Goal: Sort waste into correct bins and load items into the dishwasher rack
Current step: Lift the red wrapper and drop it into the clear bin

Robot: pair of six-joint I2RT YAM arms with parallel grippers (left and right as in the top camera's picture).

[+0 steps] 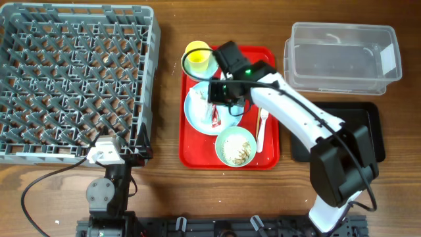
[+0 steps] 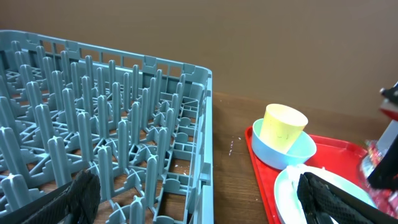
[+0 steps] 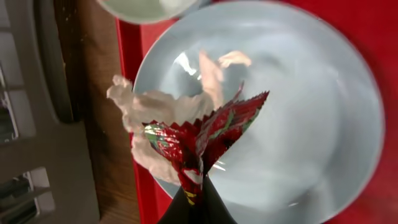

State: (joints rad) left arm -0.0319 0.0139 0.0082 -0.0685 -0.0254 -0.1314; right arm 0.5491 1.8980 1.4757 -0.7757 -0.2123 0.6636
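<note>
**Wrapper gripped above plate; left arm idle at the rack corner**

The right gripper [image 3: 196, 200] is clenched on the crumpled red-and-white wrapper [image 3: 202, 134]. Its dark fingertips meet on the wrapper's lower end at the bottom centre of the wrist view. The fingers are cut off by the frame edge. The wrapper fans upward over the pale round plate [image 3: 311, 124], with a separate crumpled white napkin reaching past the plate's left rim. The views do not show whether the wrapper touches the plate or hangs clear of it.

In the overhead view the same gripper and arm cover the upper part of the plate, which sits on the red tray [image 1: 197, 155].

The left gripper [image 2: 199, 208] stands released, with its fingers at the opposite bottom corners of its wrist view. It is near the lower right corner of the dishwasher rack [image 1: 79, 79].

On the tray, the yellow cup [image 1: 197, 58] stands inside a blue-green bowl [image 2: 295, 152]. A second bowl [image 1: 219, 141] at the tray's lower part holds the rice scraps [image 1: 238, 151]. The white fork [image 1: 261, 128] lies along the tray's right side, partly under the arm.

The clear tub [image 1: 335, 59] is at upper right. The black tray [image 1: 371, 115] lies below it, largely hidden by the right arm.
</note>
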